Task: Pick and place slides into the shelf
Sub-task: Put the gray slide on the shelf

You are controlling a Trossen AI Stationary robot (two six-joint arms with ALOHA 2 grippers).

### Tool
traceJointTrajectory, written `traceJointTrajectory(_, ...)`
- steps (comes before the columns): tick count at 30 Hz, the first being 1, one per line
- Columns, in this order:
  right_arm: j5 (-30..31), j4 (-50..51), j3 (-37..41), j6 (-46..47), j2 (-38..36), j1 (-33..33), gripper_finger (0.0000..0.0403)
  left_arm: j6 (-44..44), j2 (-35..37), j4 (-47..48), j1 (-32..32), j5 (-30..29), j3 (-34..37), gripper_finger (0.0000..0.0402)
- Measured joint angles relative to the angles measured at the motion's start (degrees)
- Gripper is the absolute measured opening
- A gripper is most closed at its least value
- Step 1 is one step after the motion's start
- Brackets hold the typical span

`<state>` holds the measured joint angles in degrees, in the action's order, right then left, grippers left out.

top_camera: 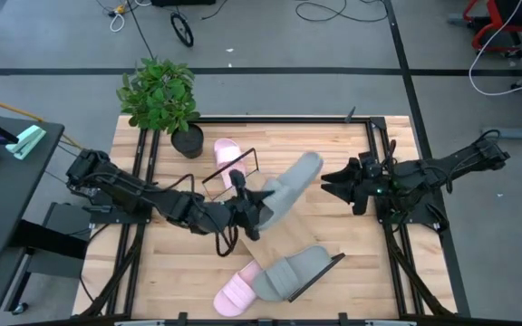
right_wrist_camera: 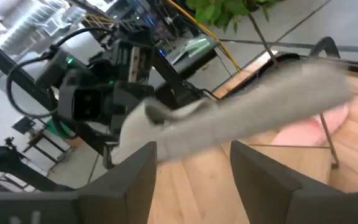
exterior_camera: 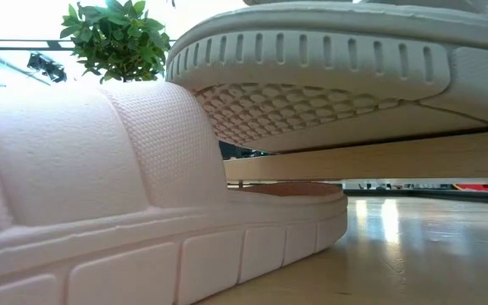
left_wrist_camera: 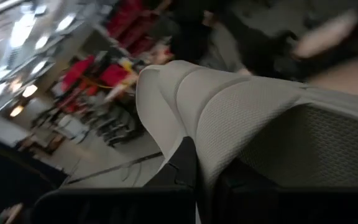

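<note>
My left gripper (top_camera: 247,213) reaches in from the table's left and is shut on a grey slide (top_camera: 290,186) that is held above the table's middle. My right gripper (top_camera: 332,181) stands open just off that slide's far-right end, touching nothing; in its wrist view the slide (right_wrist_camera: 253,112) crosses beyond its open fingers (right_wrist_camera: 194,180). A second grey slide (top_camera: 293,270) lies sole-down on the shelf board (exterior_camera: 379,157). One pink slide (top_camera: 238,292) lies on the table by the front edge, and another (top_camera: 226,152) lies at the back by a wire frame (top_camera: 234,172). My left gripper holds the grey slide by the end nearest my left arm (top_camera: 263,206), its fingers roughly level and coming from the table's left. In the wrist view a dark finger (left_wrist_camera: 184,163) sits against the edge of the ribbed strap (left_wrist_camera: 194,134). The slide is lifted clear, slanting toward the far right.
A potted plant (top_camera: 161,95) stands at the table's far left corner. Dark frame rails (top_camera: 377,145) run along both sides of the table. Bare wood (top_camera: 333,226) lies between the held slide and the pair near the front edge.
</note>
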<state>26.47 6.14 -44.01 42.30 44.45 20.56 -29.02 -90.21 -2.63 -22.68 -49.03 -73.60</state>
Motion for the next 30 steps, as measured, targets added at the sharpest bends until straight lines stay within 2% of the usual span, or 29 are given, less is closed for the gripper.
traceJointTrajectory(8,-0.87,0.99,0.00,0.05,0.04,0.00,0.0192,2.86,1.91,17.84,-1.22,6.88,0.00,0.0013)
traceJointTrajectory(13,-4.00,2.16,0.00,0.13,0.04,0.00,0.0190,-2.28,1.93,20.25,-1.99,8.92,0.00,0.0013)
traceJointTrajectory(21,-15.21,4.59,0.00,1.64,0.04,0.00,0.0184,-4.67,1.79,22.31,-2.17,9.15,0.00,0.0013)
traceJointTrajectory(23,-17.09,6.50,0.00,2.59,0.07,0.00,0.0181,-4.67,1.07,22.01,-2.29,8.52,-0.06,0.0013)
traceJointTrajectory(27,-19.48,10.62,0.00,4.20,0.07,0.00,0.0177,-4.77,-1.68,21.32,-3.45,3.70,-0.07,0.0013)
traceJointTrajectory(30,-20.68,11.35,0.02,4.16,0.06,0.00,0.0175,-4.92,-4.21,20.10,-4.68,3.52,-0.07,0.0013)
